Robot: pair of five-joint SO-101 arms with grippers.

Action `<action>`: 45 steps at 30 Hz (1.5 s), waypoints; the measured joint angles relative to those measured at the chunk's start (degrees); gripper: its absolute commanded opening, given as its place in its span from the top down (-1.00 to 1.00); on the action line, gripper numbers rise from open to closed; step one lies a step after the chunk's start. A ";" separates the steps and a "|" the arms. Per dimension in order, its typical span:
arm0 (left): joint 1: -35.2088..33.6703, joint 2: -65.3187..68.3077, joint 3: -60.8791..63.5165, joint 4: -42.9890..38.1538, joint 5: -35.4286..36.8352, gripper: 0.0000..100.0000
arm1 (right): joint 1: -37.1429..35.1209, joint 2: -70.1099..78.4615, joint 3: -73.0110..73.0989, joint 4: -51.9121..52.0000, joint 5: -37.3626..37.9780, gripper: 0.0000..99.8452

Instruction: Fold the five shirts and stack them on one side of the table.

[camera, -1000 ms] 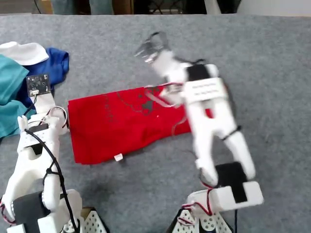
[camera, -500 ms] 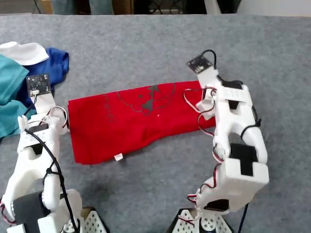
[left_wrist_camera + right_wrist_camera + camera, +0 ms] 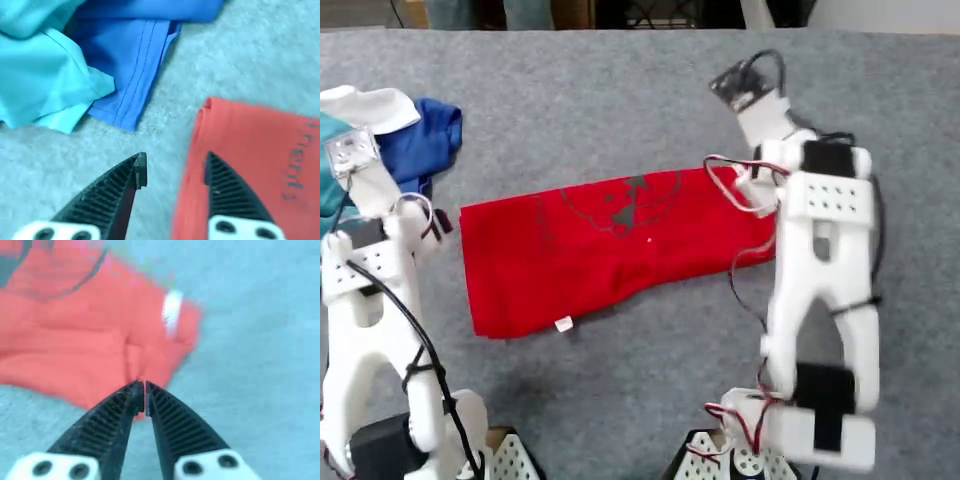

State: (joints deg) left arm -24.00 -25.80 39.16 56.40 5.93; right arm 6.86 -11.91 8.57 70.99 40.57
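A red shirt (image 3: 605,245), folded into a long strip, lies across the middle of the grey table; a small white tag (image 3: 563,323) shows at its near edge. In the left wrist view my left gripper (image 3: 175,167) is open just above the table, one finger over the shirt's left end (image 3: 250,165), the other over bare cloth. My right gripper (image 3: 141,387) is shut, with nothing in it, over the right end of the red shirt (image 3: 95,345), near a white label (image 3: 172,312). A blue shirt (image 3: 430,135), a teal shirt (image 3: 40,75) and a white one (image 3: 370,105) lie heaped at far left.
The table is covered in grey cloth (image 3: 880,120), with bare room at the far side and on the right. Both arm bases stand at the near edge. The heap at far left sits close behind my left arm (image 3: 370,290).
The right arm drew back from over the shirt to its right end, then stretched farther away. The left arm rose a little and its gripper began to open.
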 measured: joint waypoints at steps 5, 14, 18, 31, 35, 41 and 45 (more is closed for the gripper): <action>4.22 4.40 -0.53 1.14 0.09 0.50 | 0.00 -6.15 -0.62 -3.34 0.00 0.97; 5.45 24.79 -5.54 0.70 0.09 0.50 | 2.90 -6.51 2.02 -16.97 0.00 0.97; 5.45 32.97 -10.81 0.88 0.18 0.54 | 6.42 -6.51 2.02 -17.93 0.00 0.97; 6.42 46.59 -26.29 6.86 0.35 0.95 | 9.93 -6.51 2.02 -19.87 0.00 0.97; 6.42 47.38 -27.87 6.86 0.35 0.95 | 10.81 -6.51 1.67 -19.87 0.97 0.97; 5.89 47.03 -35.69 12.92 0.35 0.94 | 12.31 -6.51 -2.46 -19.87 4.04 0.97; 5.19 46.24 -44.40 21.89 0.35 0.94 | 14.24 -6.51 -3.16 -22.42 6.07 0.97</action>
State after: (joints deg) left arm -18.81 20.44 -5.23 78.29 6.29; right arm 21.10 -18.42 5.41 48.57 46.64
